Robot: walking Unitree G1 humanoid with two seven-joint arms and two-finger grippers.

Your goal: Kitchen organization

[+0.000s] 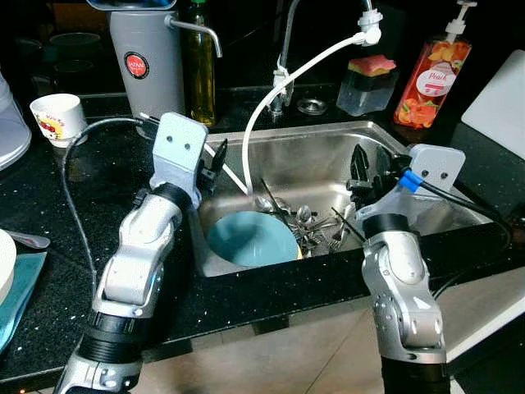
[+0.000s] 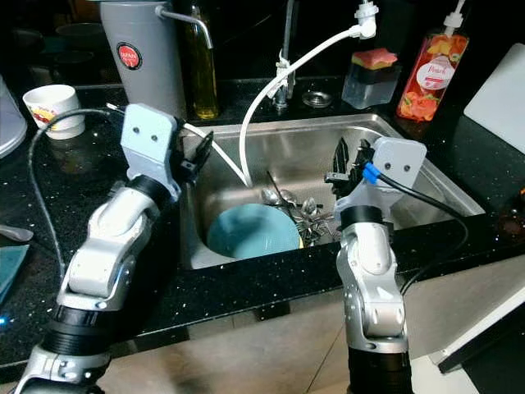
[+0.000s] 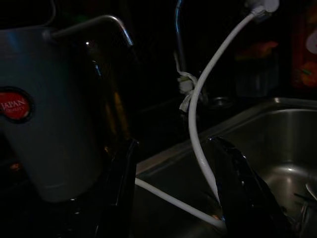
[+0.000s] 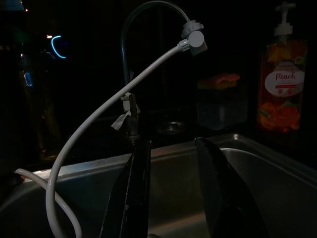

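Observation:
A steel sink (image 1: 328,148) holds a teal plate (image 1: 253,239) and several pieces of cutlery (image 1: 308,224) beside it. My left gripper (image 1: 214,162) hovers open over the sink's left rim, with nothing between its fingers (image 3: 119,188). My right gripper (image 1: 369,168) stands open above the sink's right half, over the cutlery, and holds nothing. A white hose (image 1: 271,98) curves from the tap (image 1: 287,49) down into the sink between the two grippers.
On the black counter (image 1: 49,205) stand a grey water purifier, an oil bottle (image 1: 199,66), a white cup (image 1: 57,117), a sponge holder (image 1: 367,82) and an orange soap bottle (image 1: 431,78). A white board (image 1: 500,103) lies at the right.

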